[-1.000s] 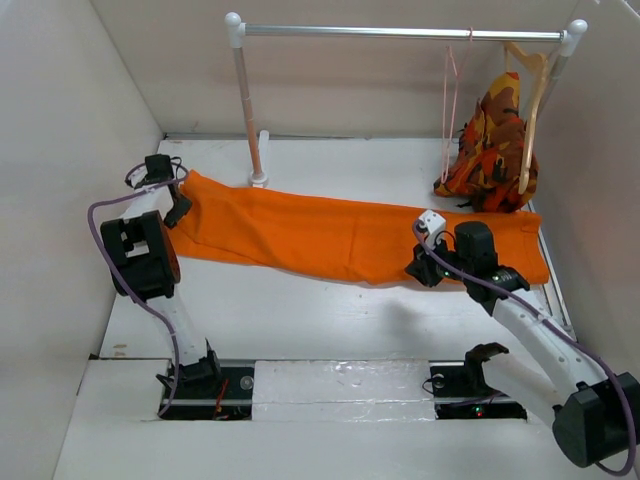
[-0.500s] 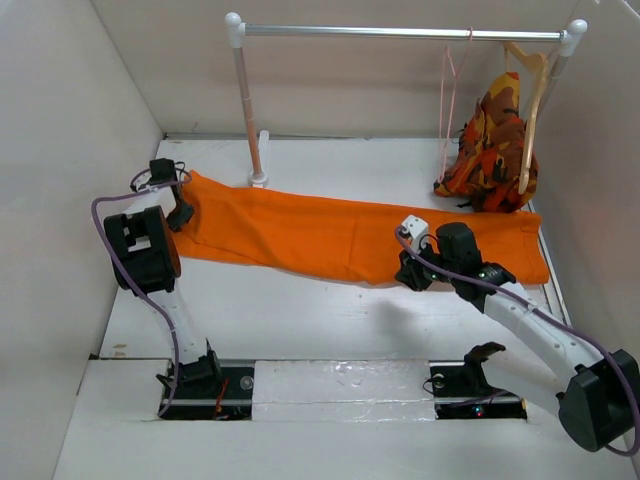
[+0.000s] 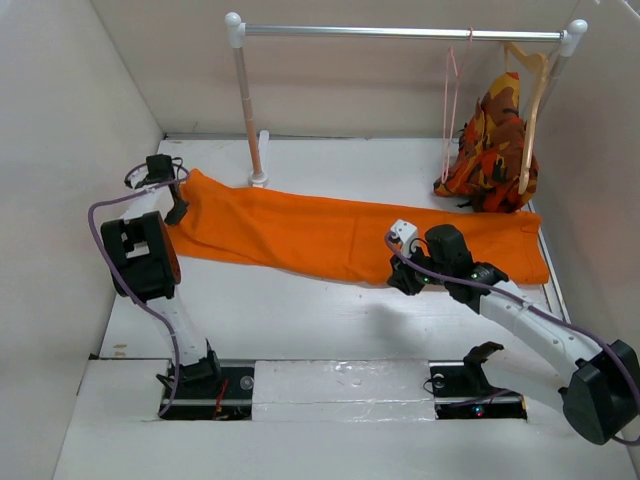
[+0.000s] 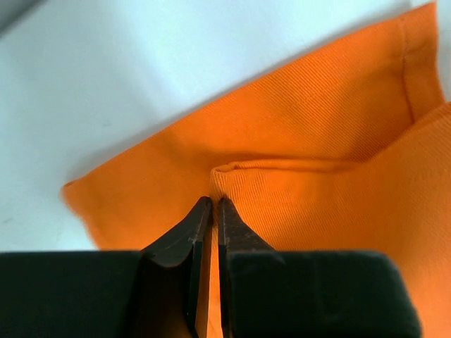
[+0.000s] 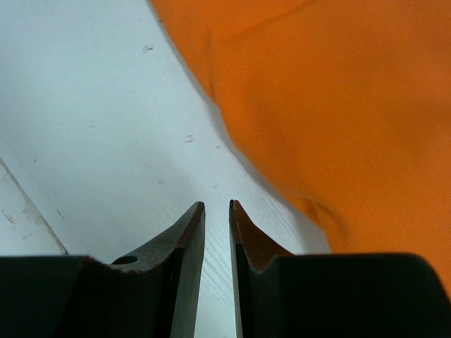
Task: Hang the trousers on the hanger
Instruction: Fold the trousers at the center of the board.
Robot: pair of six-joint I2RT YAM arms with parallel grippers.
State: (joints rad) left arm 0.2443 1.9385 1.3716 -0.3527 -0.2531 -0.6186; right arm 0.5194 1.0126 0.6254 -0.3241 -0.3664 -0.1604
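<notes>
The left arm reached forward along the wall, elbow folded high, its wrist tipped down so the left hand [image 3: 177, 208] met the desk [image 3: 330, 310] at the far-left end of the trousers [image 3: 330, 235]. In the wrist view that hand [image 4: 214, 203] had its dark, tapered fingers pressed almost together on a raised fold of the cloth, a sliver of orange showing in the slit between them. The fabric ahead of it was a fine diagonal twill, with a stitched hem at the far corner.

From that hand the trousers ran rightward as one long, flat, bright orange band, ending past the right hand.

The right arm stretched low and diagonally inward, its white forearm nearly level. The right hand [image 3: 402, 280] sat at the near edge of the cloth, pointing left. Its fingers [image 5: 194, 232] were drawn close with only a thin strip of bare white desk between them, gripping nothing; the orange edge lay just to their right, curving away in a soft wave.

Beyond and above the right hand, the hanger [image 3: 450, 100], thin pink wire, hung from a metal rail [image 3: 400, 32].
</notes>
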